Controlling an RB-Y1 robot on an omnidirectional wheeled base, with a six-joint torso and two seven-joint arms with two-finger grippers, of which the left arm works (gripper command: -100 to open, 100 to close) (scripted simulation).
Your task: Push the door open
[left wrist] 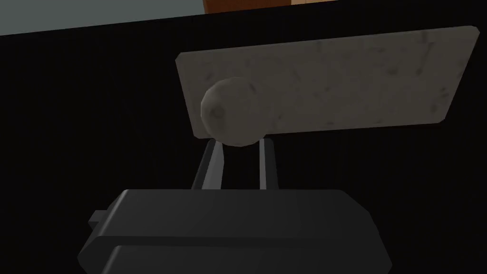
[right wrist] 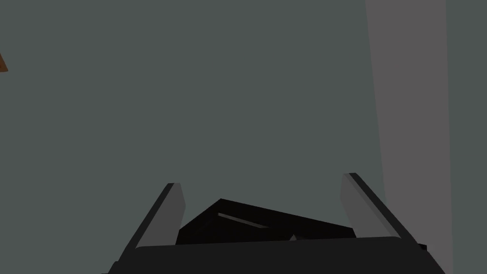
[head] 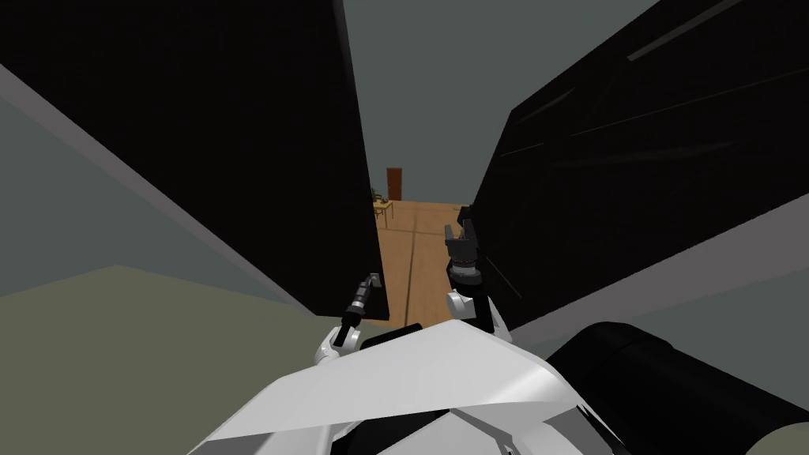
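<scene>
The door (head: 237,142) is a tall black panel on my left, swung partway, with a narrow gap beside its edge. In the left wrist view a mottled grey plate (left wrist: 333,81) sits on the dark door face (left wrist: 95,119) and carries a round grey knob (left wrist: 231,112). My left gripper (left wrist: 240,142) reaches up under that knob, its fingers close together and their tips in view at the ball's lower edge. In the head view it is at the door's edge (head: 373,280). My right gripper (head: 462,237) is raised in the gap and stands open (right wrist: 261,181) with nothing between its fingers.
A second black panel (head: 648,158) rises close on my right. Through the gap lies a wooden floor (head: 419,245), with a small table (head: 382,207) and a brown door (head: 393,183) far back. Olive floor (head: 118,355) spreads to my left.
</scene>
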